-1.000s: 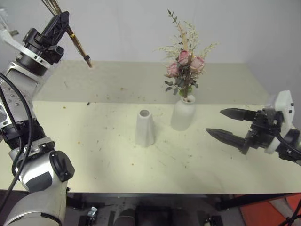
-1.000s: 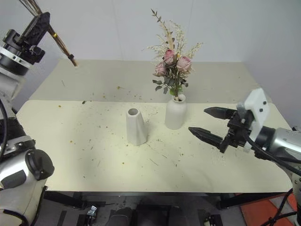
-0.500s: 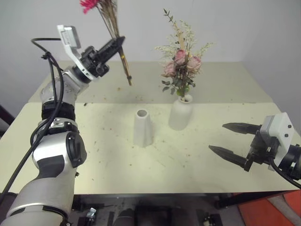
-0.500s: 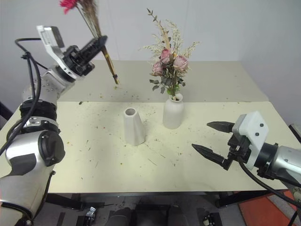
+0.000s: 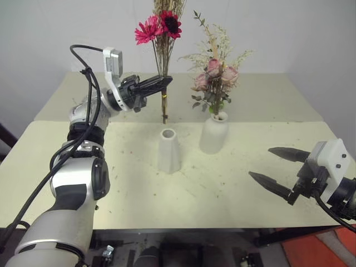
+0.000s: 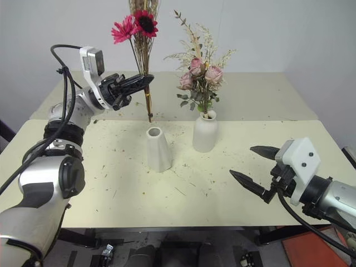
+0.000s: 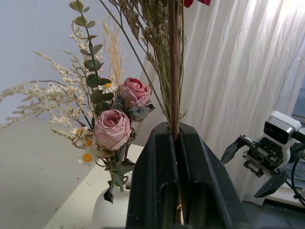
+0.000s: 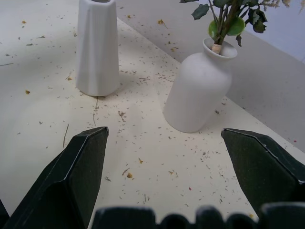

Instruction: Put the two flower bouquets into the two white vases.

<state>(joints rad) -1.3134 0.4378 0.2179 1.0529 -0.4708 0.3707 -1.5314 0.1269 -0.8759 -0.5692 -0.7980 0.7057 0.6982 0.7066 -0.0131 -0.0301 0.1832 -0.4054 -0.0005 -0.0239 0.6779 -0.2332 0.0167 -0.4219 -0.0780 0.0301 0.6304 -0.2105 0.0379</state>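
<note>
Grass bouquet (image 5: 162,50) with pink daisies up top: clamped mid-stem in left gripper (image 5: 162,82), fingers pinched tight on the stalks, stems hanging near vertical. Stem ends (image 5: 164,119) sit above the surface (image 5: 111,183) and behind the cone vase (image 5: 168,150), not over its mouth.

Step in hand, as judged: get stem ends over the narrow cone opening (image 5: 168,133), then lower straight in.
- Bring bundle toward the robot until the tips line up with the opening; check both eye views for alignment before descending.
- Keep stems plumb; any tilt likely catches the rim and tips the cone, which looks light.
- Stalks are dry and bunched tight at the tip, so a stray one is unlikely to ride outside the rim. Slow descent, release only once the bundle is well down.

Other half looks done: rose bouquet (image 5: 216,78) already standing in the round vase (image 5: 214,133), just beside the cone on the right.

In the way: rose sprigs spread toward the grass heads, close to brushing; avoid swinging right. Right gripper (image 5: 278,172) spread wide, empty, raised over the surface, well apart from both vases, no conflict. Dry plant crumbs (image 5: 133,167) scattered across the surface, harmless.
</note>
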